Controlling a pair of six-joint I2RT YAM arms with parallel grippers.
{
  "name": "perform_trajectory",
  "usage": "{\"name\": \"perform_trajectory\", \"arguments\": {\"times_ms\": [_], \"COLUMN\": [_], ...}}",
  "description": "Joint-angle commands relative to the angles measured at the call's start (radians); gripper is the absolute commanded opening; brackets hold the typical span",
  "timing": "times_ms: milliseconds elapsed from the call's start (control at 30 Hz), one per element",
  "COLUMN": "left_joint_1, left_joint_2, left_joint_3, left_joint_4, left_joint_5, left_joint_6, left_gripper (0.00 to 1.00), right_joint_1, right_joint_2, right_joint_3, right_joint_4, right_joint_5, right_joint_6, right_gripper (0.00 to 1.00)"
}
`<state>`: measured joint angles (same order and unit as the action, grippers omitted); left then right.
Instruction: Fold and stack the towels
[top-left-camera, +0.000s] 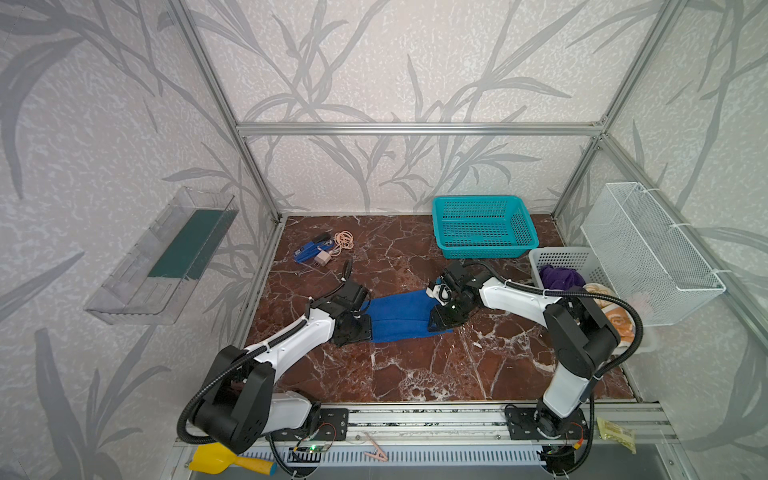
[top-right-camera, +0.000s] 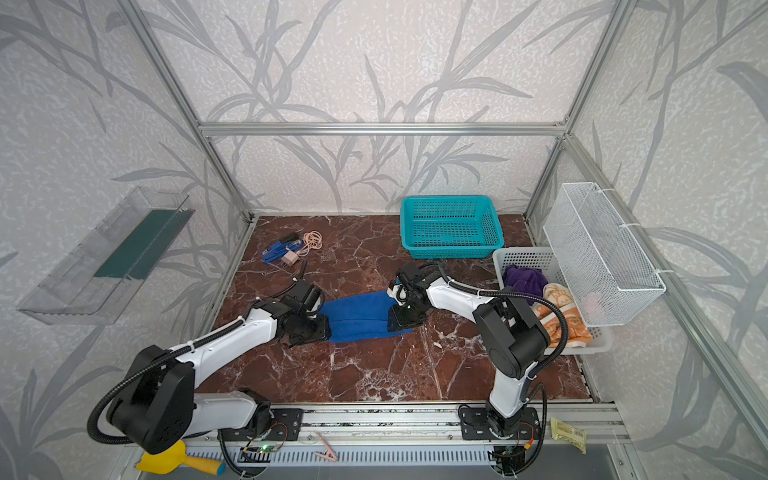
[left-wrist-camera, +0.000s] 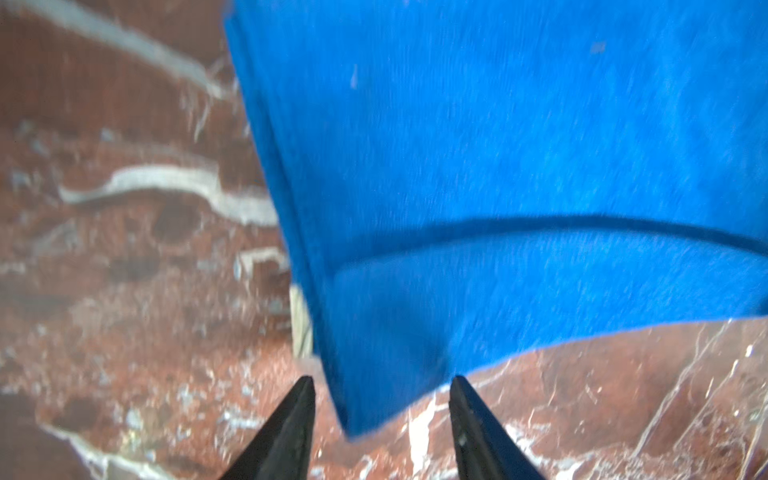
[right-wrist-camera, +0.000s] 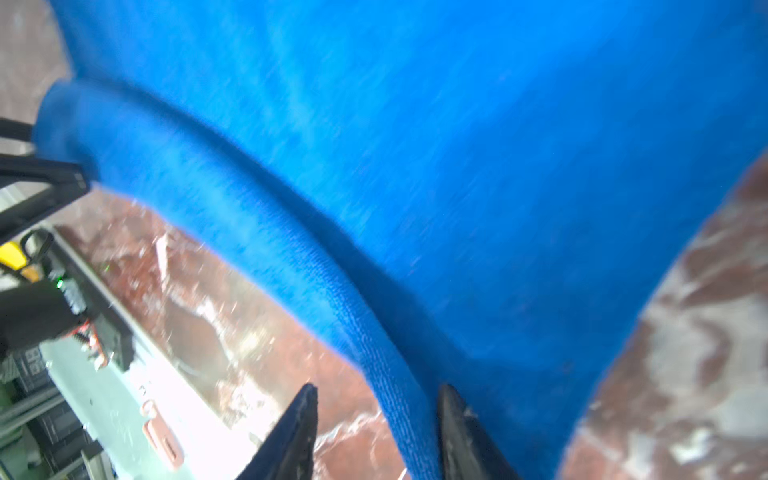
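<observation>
Both top views show a blue towel (top-left-camera: 399, 316) (top-right-camera: 357, 318) lying flat near the middle of the red-brown worktop (top-left-camera: 415, 374). It is a long strip, and a dark line runs along it where one layer lies on another. The left arm (top-left-camera: 299, 332) reaches down to one end of the strip. The right arm (top-left-camera: 511, 297) reaches down to the other end.

The left wrist view is blurry. The left fingers (left-wrist-camera: 291, 436) stand apart, let go. A corner of the blue towel (left-wrist-camera: 498, 166) pokes in between their tips, and they are not squeezing it. Worktop shows on both sides of that corner.

The right wrist view is blurry too. The right fingers (right-wrist-camera: 465, 436) also stand apart, let go. The thick edge of the blue towel (right-wrist-camera: 457, 166) runs between them, right next to one finger. Worktop shows between the cloth and the other finger.

A white basket (top-left-camera: 552, 255) sits at the right side of the worktop. A purple towel (top-left-camera: 561, 276) and an orange towel (top-left-camera: 619, 324) with pale prints lie bunched up inside it. A teal basket (top-left-camera: 482, 247) stands just beside it, by the back wall.
</observation>
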<state>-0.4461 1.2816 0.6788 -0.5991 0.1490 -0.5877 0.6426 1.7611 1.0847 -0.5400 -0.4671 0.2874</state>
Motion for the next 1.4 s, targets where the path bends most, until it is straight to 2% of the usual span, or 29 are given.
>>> {"name": "perform_trajectory", "arguments": {"times_ms": [0,200,333,467,567,667,767,867,1067,1267,1367], "left_joint_1": [-0.021,-0.035,-0.035,-0.033,-0.031,-0.032,-0.034,-0.037,-0.080,-0.188,-0.204], "left_joint_2": [-0.073,-0.222,-0.220,0.006,0.233,0.395,0.456,0.418,0.247,0.034,-0.049], "left_joint_3": [-0.042,-0.027,0.036,0.168,0.341,0.442,0.450,0.378,0.176,0.018,-0.020], "left_joint_4": [-0.068,-0.138,-0.066,0.047,0.022,0.011,0.002,0.004,-0.007,-0.039,-0.054], "left_joint_5": [-0.015,-0.047,-0.063,-0.010,0.023,0.027,0.017,0.004,-0.004,-0.045,-0.075], "left_joint_6": [-0.059,-0.081,-0.050,0.001,0.034,0.053,0.065,0.066,0.022,-0.084,-0.109], "left_gripper": [0.53,0.50,0.42,0.26,0.16,0.14,0.16,0.22,0.33,0.37,0.40], "right_joint_1": [0.029,0.040,0.038,0.008,-0.027,-0.032,-0.032,-0.035,-0.040,-0.048,-0.062], "right_joint_2": [-0.089,-0.162,-0.185,-0.172,-0.121,-0.062,0.039,0.101,0.179,0.173,0.158], "right_joint_3": [-0.047,-0.131,-0.120,-0.052,0.010,0.089,0.161,0.210,0.267,0.282,0.277], "right_joint_4": [-0.010,0.028,0.011,-0.008,-0.009,-0.023,-0.049,-0.057,-0.071,-0.084,-0.094], "right_joint_5": [-0.028,-0.067,-0.053,0.010,0.035,0.086,0.118,0.145,0.180,0.230,0.256], "right_joint_6": [-0.004,-0.010,-0.011,0.015,0.043,0.023,-0.003,-0.006,0.001,0.017,0.031], "right_gripper": [0.48,0.48,0.48,0.47,0.45,0.44,0.44,0.45,0.51,0.55,0.58]}}
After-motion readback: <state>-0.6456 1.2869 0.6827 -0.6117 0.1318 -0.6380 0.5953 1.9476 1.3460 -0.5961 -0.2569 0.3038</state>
